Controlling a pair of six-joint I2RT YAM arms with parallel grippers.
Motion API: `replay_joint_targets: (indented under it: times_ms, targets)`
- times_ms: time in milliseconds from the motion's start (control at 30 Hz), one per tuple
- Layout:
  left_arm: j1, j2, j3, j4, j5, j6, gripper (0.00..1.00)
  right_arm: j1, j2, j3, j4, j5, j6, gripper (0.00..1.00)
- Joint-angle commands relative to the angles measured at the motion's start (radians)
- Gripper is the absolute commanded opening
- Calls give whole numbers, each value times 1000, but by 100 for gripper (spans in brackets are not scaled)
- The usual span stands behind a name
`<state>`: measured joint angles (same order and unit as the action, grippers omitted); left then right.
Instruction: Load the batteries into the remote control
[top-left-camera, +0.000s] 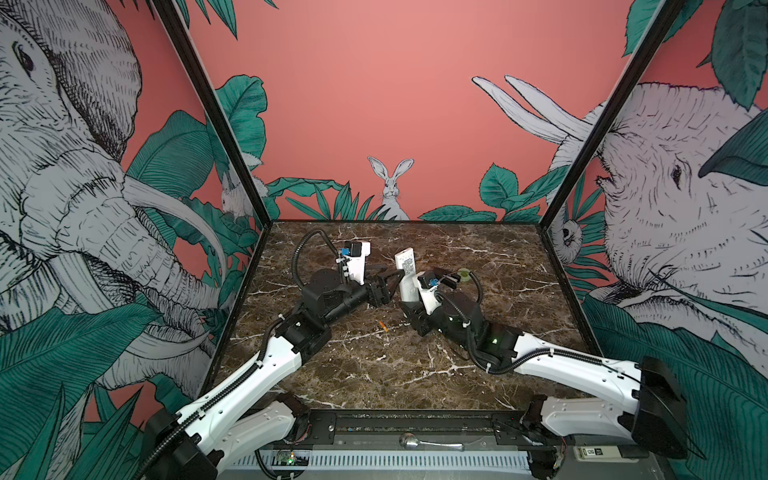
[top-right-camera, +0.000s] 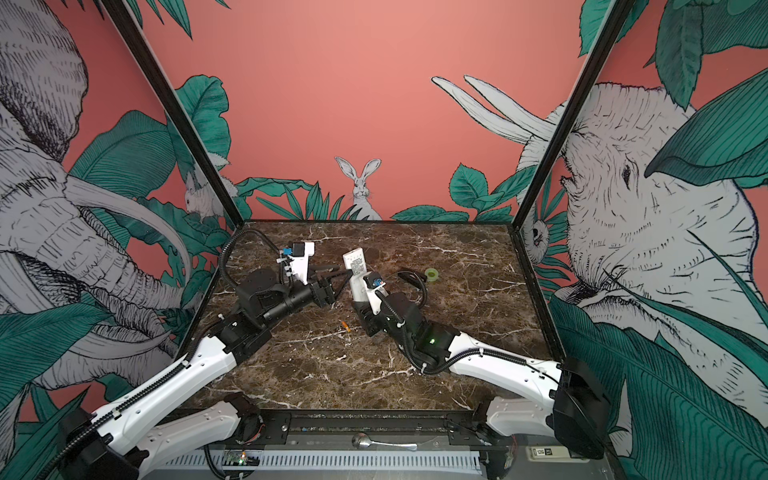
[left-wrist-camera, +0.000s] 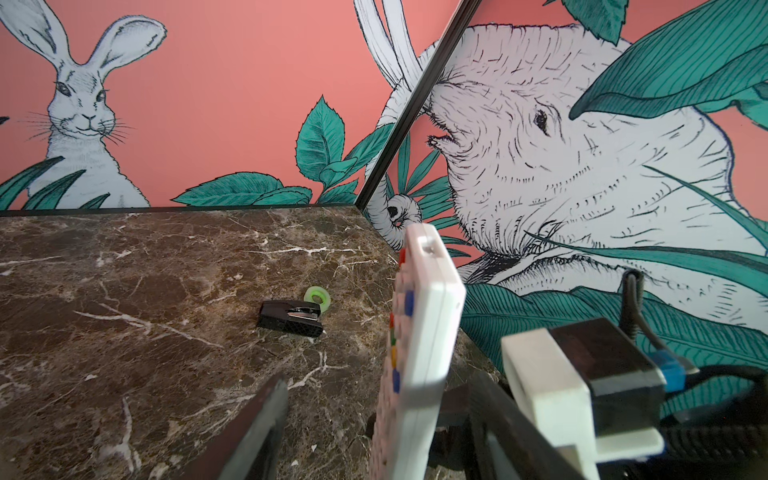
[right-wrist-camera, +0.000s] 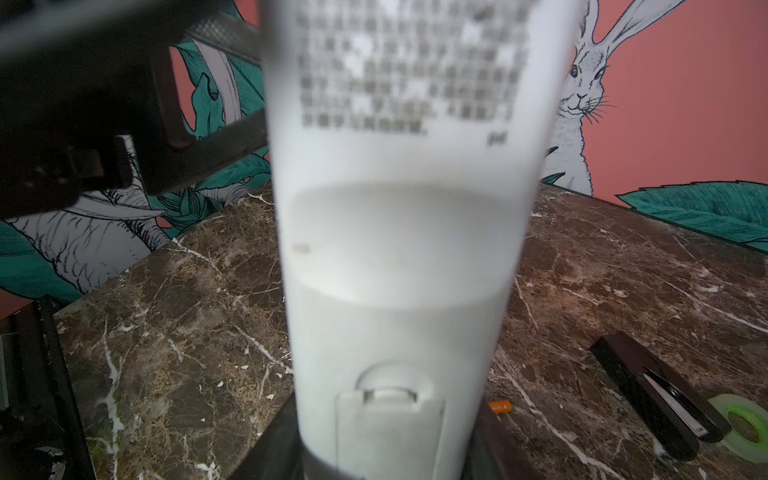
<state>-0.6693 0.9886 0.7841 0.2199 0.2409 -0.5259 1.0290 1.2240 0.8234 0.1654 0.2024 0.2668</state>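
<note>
Holding slim white plastic remote control (top-left-camera: 405, 266) upright over veined brown marble surface (top-left-camera: 374, 374): right jaws clenched on its lower end, printed label on the back. Left jaws spread, straddling mid-body, gap visible on one side. Small orange cylindrical battery (top-left-camera: 382, 327) lies on surface between arms.
</note>
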Motion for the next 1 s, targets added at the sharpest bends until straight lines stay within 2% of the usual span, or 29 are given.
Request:
replay_joint_targets:
  times_ms: [0,267,700,967]
  targets:
    - [-11,15,-8,41,-14,-18,70,12,-3,7,81,20,18,0]
    - [-26,39,-4,49,-43,-21,70,15,-6,15,62,43,18,0]
    - [-25,103,24,112,-40,-31,63,16,18,39,47,39,23,0]
    - [-25,140,40,121,-28,-35,51,16,35,61,8,62,21,0]
